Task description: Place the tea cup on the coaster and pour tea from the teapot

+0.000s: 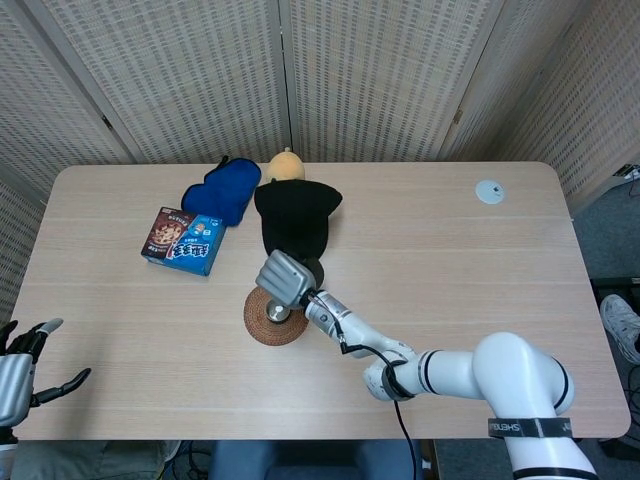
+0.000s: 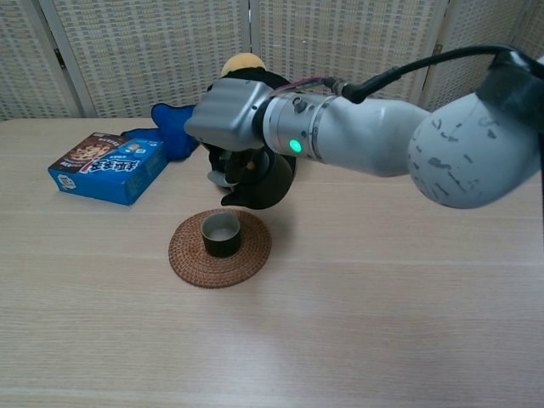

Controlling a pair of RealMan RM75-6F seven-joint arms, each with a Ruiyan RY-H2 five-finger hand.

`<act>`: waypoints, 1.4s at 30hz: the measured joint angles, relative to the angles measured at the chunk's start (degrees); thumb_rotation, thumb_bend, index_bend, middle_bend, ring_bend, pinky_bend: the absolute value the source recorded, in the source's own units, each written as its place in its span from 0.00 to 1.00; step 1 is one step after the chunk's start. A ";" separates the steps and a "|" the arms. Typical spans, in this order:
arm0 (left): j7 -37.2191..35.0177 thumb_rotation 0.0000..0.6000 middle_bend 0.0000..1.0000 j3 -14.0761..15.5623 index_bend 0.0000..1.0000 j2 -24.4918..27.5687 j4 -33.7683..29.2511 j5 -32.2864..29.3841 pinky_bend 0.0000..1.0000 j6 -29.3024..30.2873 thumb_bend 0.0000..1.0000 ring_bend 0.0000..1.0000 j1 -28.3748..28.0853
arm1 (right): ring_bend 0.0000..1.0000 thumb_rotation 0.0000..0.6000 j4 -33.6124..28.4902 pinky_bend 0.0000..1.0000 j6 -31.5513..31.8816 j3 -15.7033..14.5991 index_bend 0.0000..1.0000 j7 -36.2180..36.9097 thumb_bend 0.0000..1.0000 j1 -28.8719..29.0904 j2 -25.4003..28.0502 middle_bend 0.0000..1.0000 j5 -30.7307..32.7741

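A small dark tea cup stands upright in the middle of a round woven coaster. My right hand grips a black teapot just behind and above the cup, its spout end tipped toward the cup. No stream of tea shows. In the head view the right hand covers most of the teapot and sits over the far edge of the coaster. My left hand hangs at the table's near left corner, fingers spread, holding nothing.
A black cap lies right behind the coaster, with a yellow object and a blue mitt further back. A blue cookie box lies to the left. A small white disc sits far right.
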 measured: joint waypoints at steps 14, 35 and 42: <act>-0.31 0.18 0.23 -0.08 0.19 -0.35 0.70 -0.16 0.06 0.36 0.06 0.29 0.49 | 1.00 0.56 0.27 0.56 0.31 -0.59 1.00 -4.78 0.48 1.46 -0.60 1.00 -1.00; -0.99 0.18 0.23 -0.16 0.19 -0.66 1.69 -0.15 0.06 0.30 0.06 0.29 0.80 | 1.00 0.56 -0.13 0.57 -0.08 -1.67 1.00 -8.34 0.49 2.65 -0.77 1.00 -0.34; -0.91 0.19 0.23 -0.18 0.19 -0.56 1.55 -0.07 0.06 0.47 0.06 0.29 0.91 | 1.00 0.56 -0.75 0.57 0.19 -1.76 1.00 -9.03 0.50 2.77 -0.52 1.00 -0.33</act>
